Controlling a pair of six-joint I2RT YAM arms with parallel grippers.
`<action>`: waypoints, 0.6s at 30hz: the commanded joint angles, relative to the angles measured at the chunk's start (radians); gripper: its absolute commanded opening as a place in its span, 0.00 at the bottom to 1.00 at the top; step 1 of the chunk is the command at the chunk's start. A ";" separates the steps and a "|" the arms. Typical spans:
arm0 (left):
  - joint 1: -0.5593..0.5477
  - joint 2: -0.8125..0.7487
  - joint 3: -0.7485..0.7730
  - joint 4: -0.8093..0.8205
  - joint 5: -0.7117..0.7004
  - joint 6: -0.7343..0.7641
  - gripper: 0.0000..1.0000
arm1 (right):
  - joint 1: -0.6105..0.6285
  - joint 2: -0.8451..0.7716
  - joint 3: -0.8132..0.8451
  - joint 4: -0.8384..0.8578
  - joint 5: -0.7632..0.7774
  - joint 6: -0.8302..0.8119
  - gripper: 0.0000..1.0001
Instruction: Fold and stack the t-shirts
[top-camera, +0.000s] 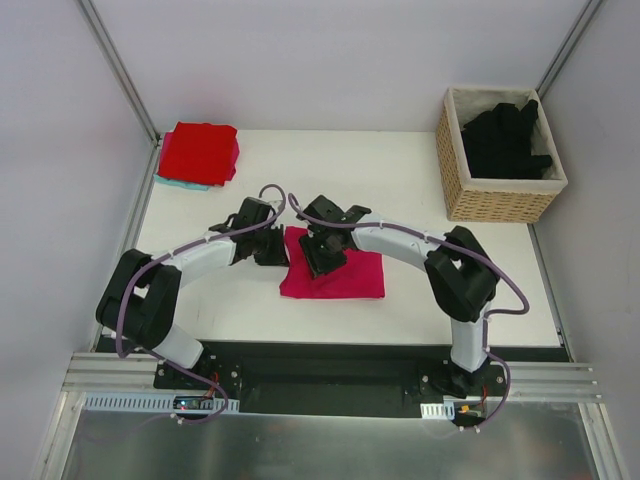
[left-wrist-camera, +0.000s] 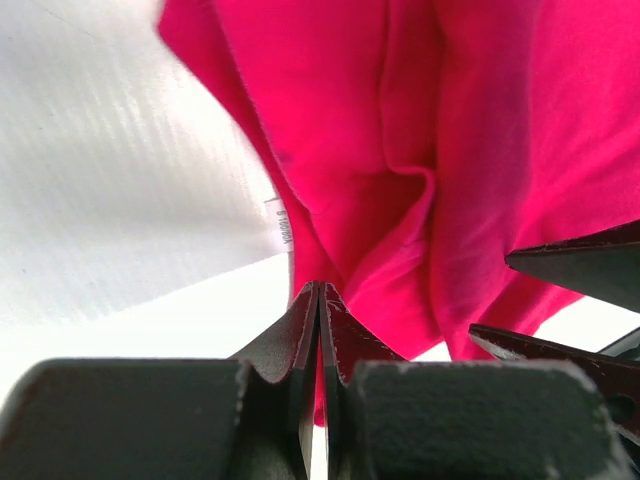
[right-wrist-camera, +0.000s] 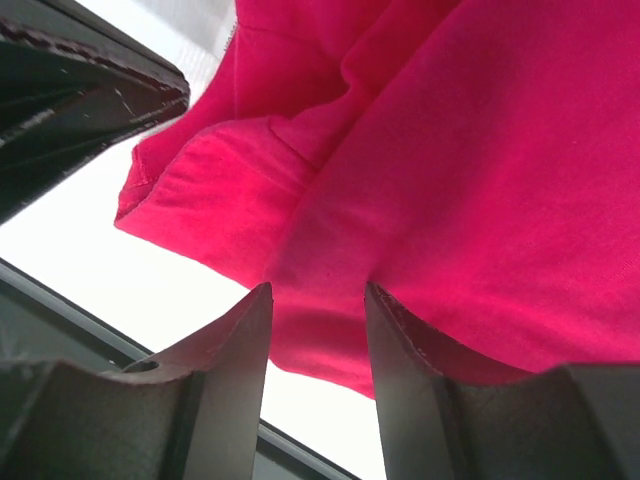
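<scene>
The pink shirt (top-camera: 345, 278) lies folded on the counter (top-camera: 400, 180), well apart from the basket (top-camera: 500, 200), toward the arms' side. The left end effector (left-wrist-camera: 318, 292) is closed tight, with a fold of the pink shirt's edge pinched at its tips. The right end effector (right-wrist-camera: 318, 292) stands about half open over the same shirt, with cloth showing between its fingers but not clamped. A red shirt (top-camera: 200, 152) sits at the back left corner. Black shirts (top-camera: 505, 135) fill the basket.
</scene>
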 joint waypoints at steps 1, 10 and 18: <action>0.016 0.021 0.006 0.011 0.020 0.003 0.00 | 0.006 0.028 0.040 -0.031 0.000 -0.005 0.44; 0.020 0.027 0.009 0.014 0.043 0.002 0.00 | 0.005 0.077 0.046 -0.033 0.019 0.004 0.17; 0.060 -0.042 0.004 -0.005 0.048 0.014 0.00 | 0.008 0.042 0.106 -0.086 0.056 0.019 0.01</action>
